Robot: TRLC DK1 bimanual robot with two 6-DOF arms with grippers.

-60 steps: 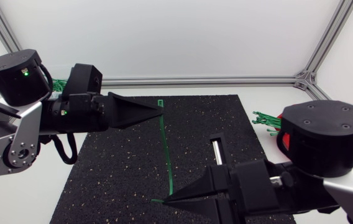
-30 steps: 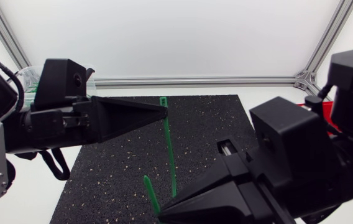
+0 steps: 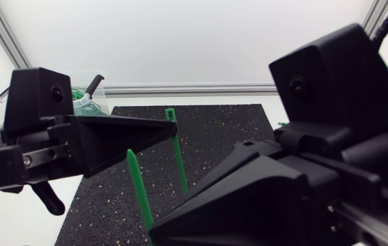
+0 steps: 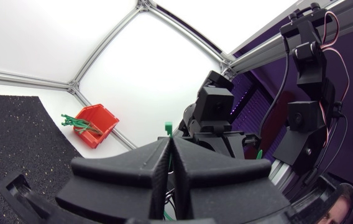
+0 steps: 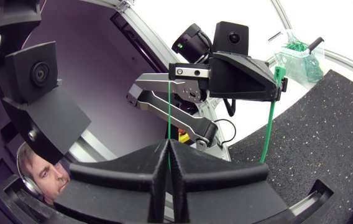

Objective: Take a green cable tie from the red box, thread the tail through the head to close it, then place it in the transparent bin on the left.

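We are holding the green cable tie [image 3: 179, 160] up over the black mat [image 3: 228, 130], left hand [image 3: 172, 127] pinching its head, right hand [image 3: 154, 234] pinching near its tail. Threading and the far-left transparent bin [image 3: 85, 102] are remaining.

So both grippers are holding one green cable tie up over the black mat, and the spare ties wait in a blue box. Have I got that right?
Not quite: the box with the spare ties is red, not blue, as the left wrist view shows. The rest holds: the left gripper and the right gripper both hold one green cable tie over the black mat.
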